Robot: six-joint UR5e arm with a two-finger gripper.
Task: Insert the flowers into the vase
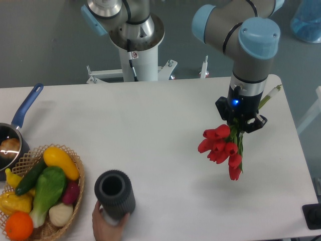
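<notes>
The flowers (220, 146), a bunch of red tulips with green stems, hang in the air over the right part of the table. Their buds point down and toward the front, and the stem ends (271, 94) stick out behind the arm. My gripper (239, 125) is shut on the stems just above the buds, though the fingers themselves are mostly hidden by the wrist. The vase (115, 193), a dark ribbed cylinder with its round mouth up, stands near the front edge, well to the left of the flowers. A human hand (108, 221) holds its base.
A wicker basket (75, 197) of toy vegetables and fruit sits at the front left, next to the vase. A blue-handled saucepan (20, 116) stands at the left edge. The robot's white base (136, 55) rises behind the table.
</notes>
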